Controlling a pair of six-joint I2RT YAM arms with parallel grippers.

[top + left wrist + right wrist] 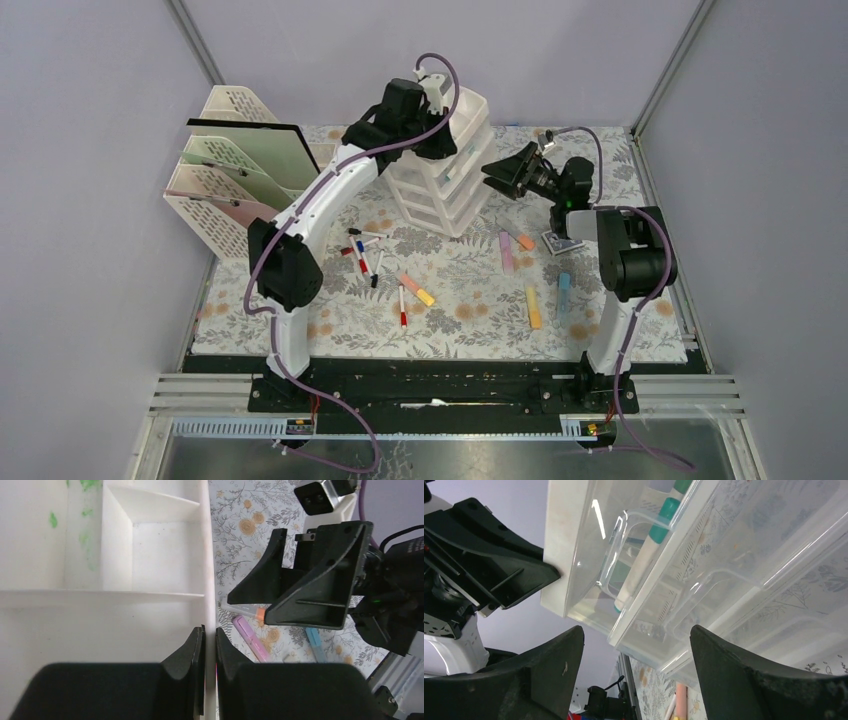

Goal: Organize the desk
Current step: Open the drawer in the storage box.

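Note:
The desk (470, 300) is a flowered cloth strewn with pens. A white drawer unit (450, 190) stands at the back middle. My left gripper (440, 135) is on top of it, shut on the side rim (210, 555) of its open top tray; the thin white wall runs between the fingers of this gripper (210, 645). My right gripper (500, 172) is open and empty, level with the unit's clear drawer fronts (684, 605) and just short of them (636, 628). A teal-capped marker (649, 555) lies in the upper drawer.
A cream lattice file rack (225, 190) with folders stands at the back left. Markers (365, 255), a red-tipped marker (402, 305) and an orange-yellow highlighter (417, 290) lie mid-desk. Pink (506, 250), yellow (533, 305) and blue (564, 290) highlighters lie right.

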